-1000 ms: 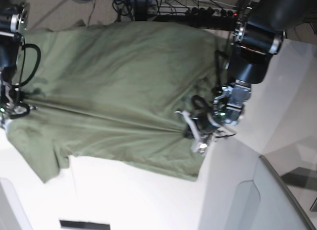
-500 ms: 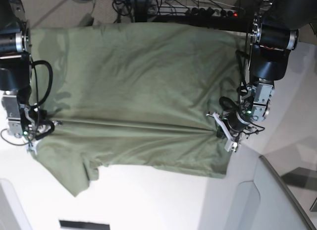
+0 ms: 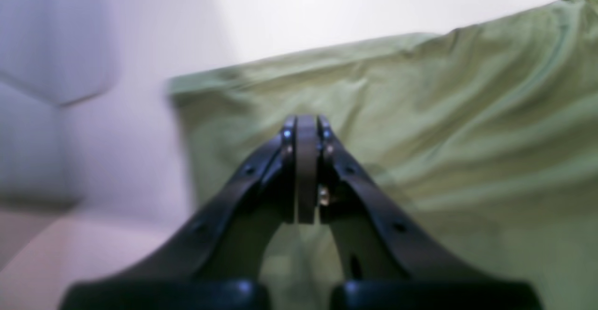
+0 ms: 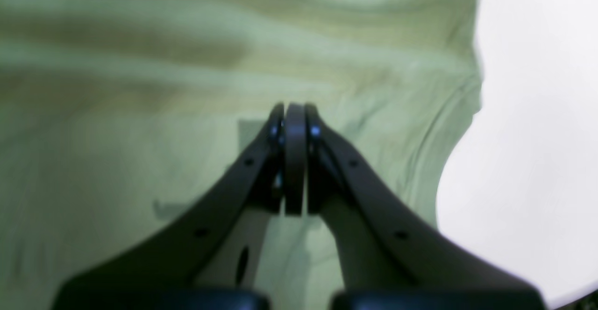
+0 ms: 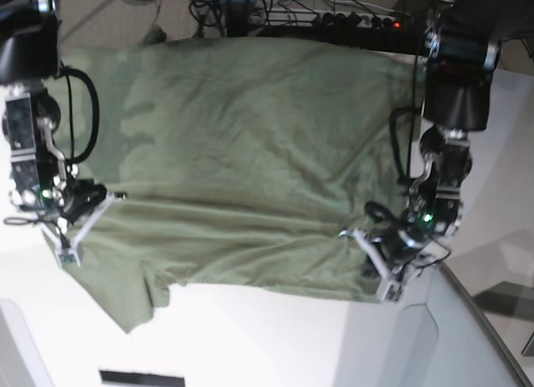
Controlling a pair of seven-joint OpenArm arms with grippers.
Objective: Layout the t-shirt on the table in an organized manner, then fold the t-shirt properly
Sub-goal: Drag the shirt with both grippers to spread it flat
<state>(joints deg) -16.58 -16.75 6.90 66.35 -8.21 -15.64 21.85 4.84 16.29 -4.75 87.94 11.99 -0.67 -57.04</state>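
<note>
Now both the left gripper and right gripper, clamped on the olive t-shirt, are dragging it toward the table's near edge, stretching it flatter.

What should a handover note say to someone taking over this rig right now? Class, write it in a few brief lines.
Left gripper: shut, at one side edge of the t-shirt; a grip on cloth is not clear.
Right gripper: shut, at the opposite edge, same doubt.
T-shirt: spread wide across the table, with a crease between the grippers; its far part is off the table edge.
Done: mostly spread.
Left: smooth flat, then fold.
</note>
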